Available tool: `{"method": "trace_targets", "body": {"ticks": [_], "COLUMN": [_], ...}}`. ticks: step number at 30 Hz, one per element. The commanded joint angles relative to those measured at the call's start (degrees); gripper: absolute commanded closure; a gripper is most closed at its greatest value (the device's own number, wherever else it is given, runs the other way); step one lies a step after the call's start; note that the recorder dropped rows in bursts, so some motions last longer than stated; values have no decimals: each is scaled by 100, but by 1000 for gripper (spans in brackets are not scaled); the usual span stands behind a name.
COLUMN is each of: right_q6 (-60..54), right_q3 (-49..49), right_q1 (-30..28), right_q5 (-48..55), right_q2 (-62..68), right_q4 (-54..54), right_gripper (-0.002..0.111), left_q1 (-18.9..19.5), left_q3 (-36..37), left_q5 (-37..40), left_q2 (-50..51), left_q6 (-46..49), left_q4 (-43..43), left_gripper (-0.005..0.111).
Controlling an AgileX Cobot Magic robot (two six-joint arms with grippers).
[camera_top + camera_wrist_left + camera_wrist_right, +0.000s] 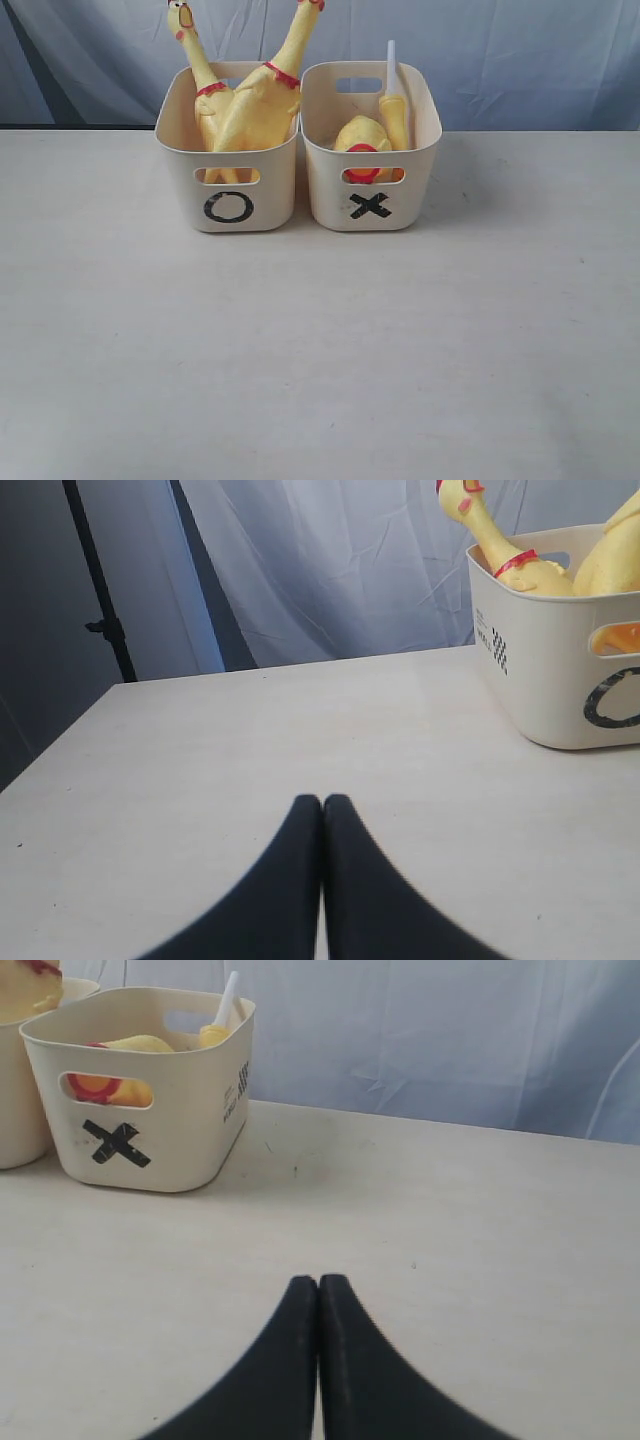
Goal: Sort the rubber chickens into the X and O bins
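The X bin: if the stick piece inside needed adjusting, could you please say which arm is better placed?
Probably the right: the X bin stands on its side, facing the shut right gripper across the table; the left wrist view shows the O bin instead.

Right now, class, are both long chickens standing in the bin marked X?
No, both long chickens lean in the O bin; the X bin holds a round body and a stick.

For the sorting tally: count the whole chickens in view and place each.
2, both in the O bin: left chicken upright, right chicken leaning. Walls may hide others.
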Motion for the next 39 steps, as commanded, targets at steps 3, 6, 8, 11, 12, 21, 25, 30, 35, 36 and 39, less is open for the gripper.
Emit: {"method": "trace_targets", "body": {"ticks": [3,6,8,11,12,21,25,30,35,36,39], "right_q6": [4,4,4,4,4,4,4,4,4,4,4], "right_q3": [41,41,41,41,41,41,41,41,41,41,41], "right_q1": [-32,-32,-32,-32,-32,-32,-32,-32,-32,-32,-32], "right_q5": [-27,-27,-27,-27,-27,-27,-27,-27,-27,-27,-27], "right_q2": [-35,-35,-35,-35,-35,-35,-35,-35,-35,-35,-35], "right_q4": [259,327,327,327,327,327,327,327,327,327,327], "right_gripper": [108,108,108,108,108,108,108,108,108,108,108], "left_q1": [8,8,8,8,8,8,8,8,8,8,8], "left_q3": [26,26,26,26,26,26,26,26,26,26,26], "left_q5": [-3,-3,-3,-3,-3,-3,-3,-13,-13,-13,-13], "left_q2": [-28,-28,-28,-28,-28,-28,-28,-28,-28,-28,-28], "left_q6": [8,8,8,8,8,8,8,8,8,8,8], "left_q4": [2,2,2,2,2,2,2,2,2,2,2], "left_gripper": [107,107,107,107,107,107,107,107,107,107,107]}}
